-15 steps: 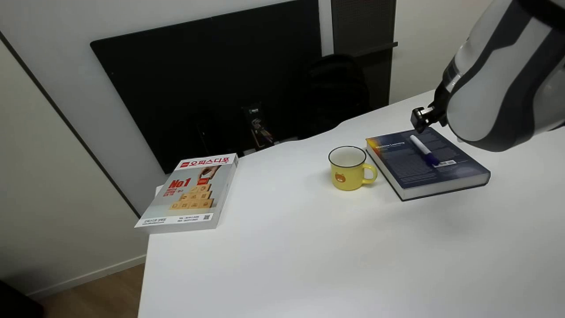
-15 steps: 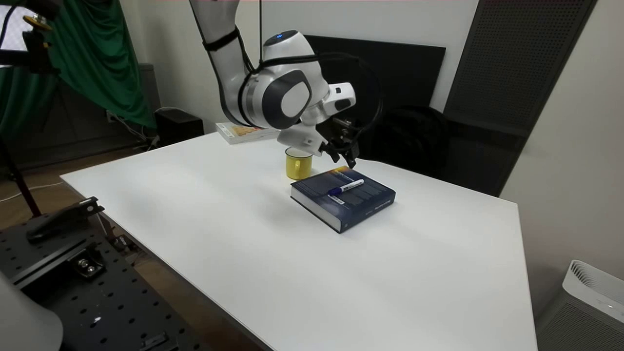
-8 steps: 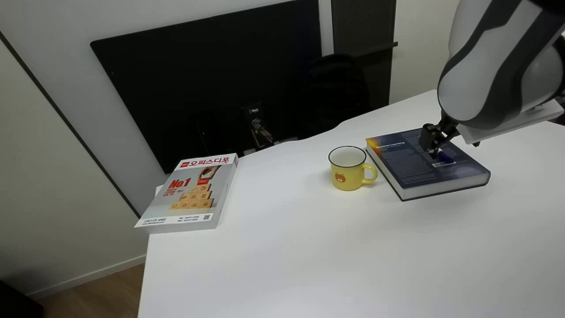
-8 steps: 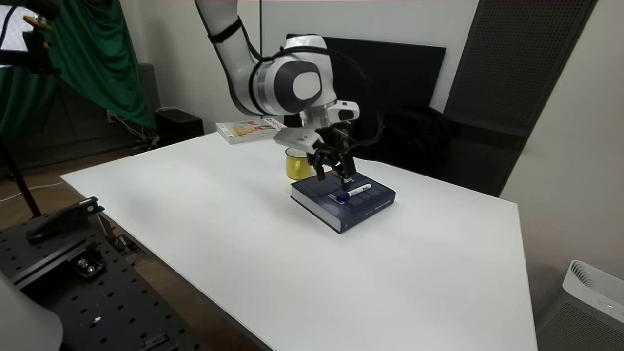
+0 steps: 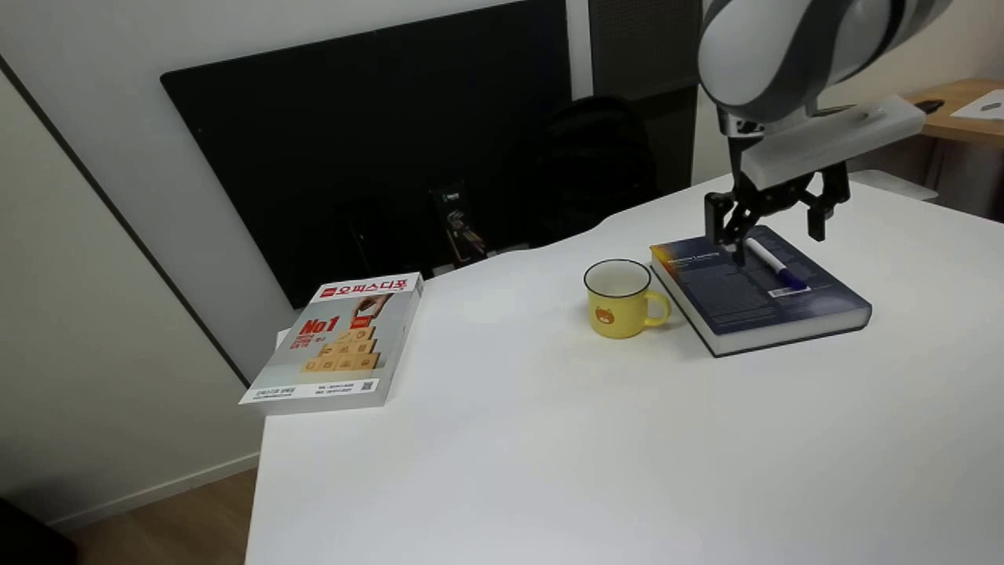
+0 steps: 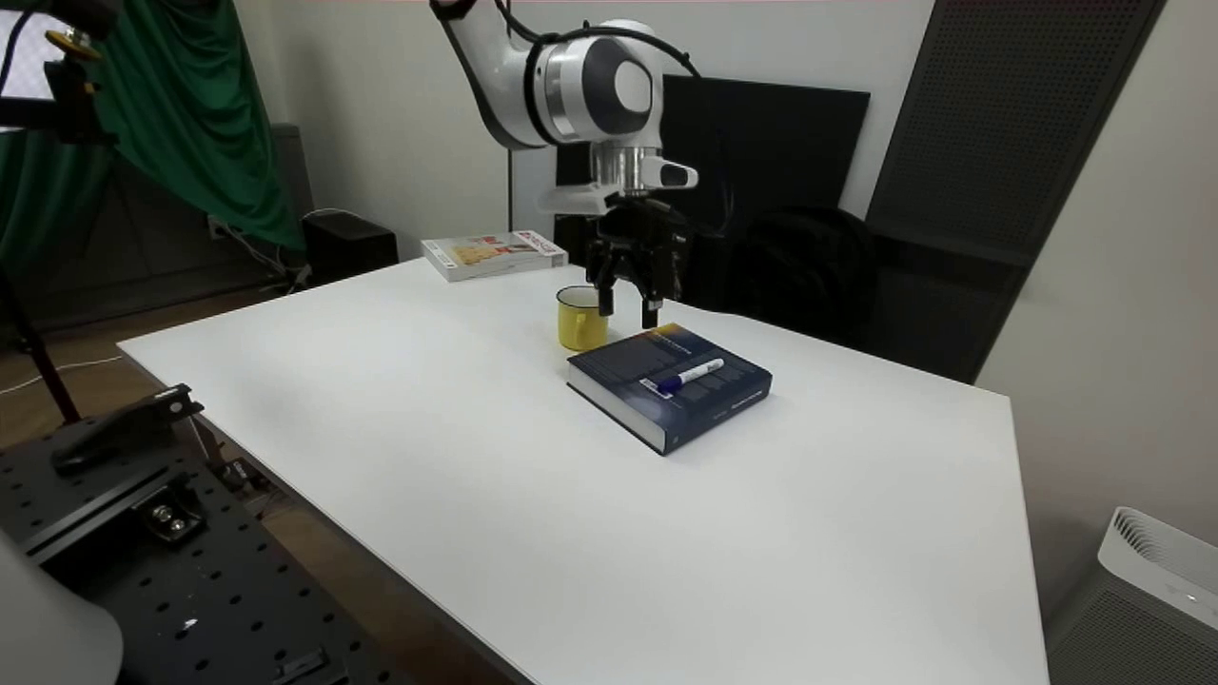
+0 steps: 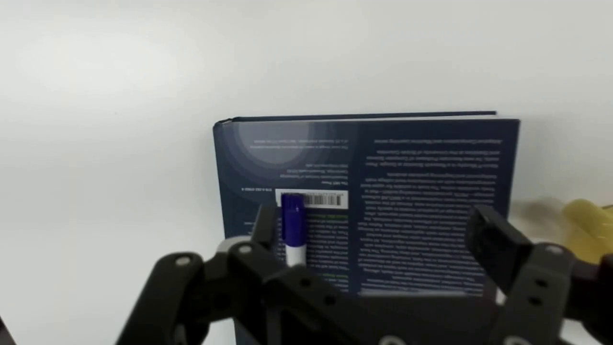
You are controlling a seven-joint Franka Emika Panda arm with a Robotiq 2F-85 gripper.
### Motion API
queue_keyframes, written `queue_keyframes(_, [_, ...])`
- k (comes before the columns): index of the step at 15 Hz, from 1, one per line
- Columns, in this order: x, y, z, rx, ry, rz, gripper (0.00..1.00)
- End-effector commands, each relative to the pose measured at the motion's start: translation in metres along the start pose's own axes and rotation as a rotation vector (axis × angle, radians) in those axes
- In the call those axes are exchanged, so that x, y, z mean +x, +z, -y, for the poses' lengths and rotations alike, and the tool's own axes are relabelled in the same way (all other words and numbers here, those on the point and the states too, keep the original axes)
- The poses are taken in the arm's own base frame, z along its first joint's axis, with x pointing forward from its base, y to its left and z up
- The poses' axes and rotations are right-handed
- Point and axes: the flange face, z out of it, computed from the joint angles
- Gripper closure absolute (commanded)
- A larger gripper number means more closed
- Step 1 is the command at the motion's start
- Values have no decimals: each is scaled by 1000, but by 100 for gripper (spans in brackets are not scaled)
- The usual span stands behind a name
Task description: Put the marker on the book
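The marker (image 5: 776,264), white with a dark blue cap, lies flat on top of the dark navy book (image 5: 725,294). Both exterior views show it resting there, with its cap by the barcode label. My gripper (image 6: 628,309) points down above the far part of the book, its fingers wide apart and nothing between them. In the wrist view the open gripper (image 7: 373,221) spans the book cover (image 7: 426,153). The marker (image 7: 294,225) appears there just inside the left finger, below its level; its lower end is hidden by the gripper.
A yellow mug (image 5: 616,314) stands close beside the book, its handle toward it. A white-and-red book (image 5: 337,341) lies at the table's far corner. A dark backpack (image 5: 600,165) and a black panel (image 5: 376,133) are behind the table edge.
My gripper swung from a tilted pose, dipped close to the marker, then rose clear and now points straight down. The marker has shifted slightly across the book cover.
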Motion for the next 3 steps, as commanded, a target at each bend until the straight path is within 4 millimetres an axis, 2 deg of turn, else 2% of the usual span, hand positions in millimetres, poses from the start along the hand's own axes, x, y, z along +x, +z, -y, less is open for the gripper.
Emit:
queue_keyframes(1, [3,-8,4,14,-4,11,0])
queue_keyframes(3, [6,-14,6,26,-4,18,0])
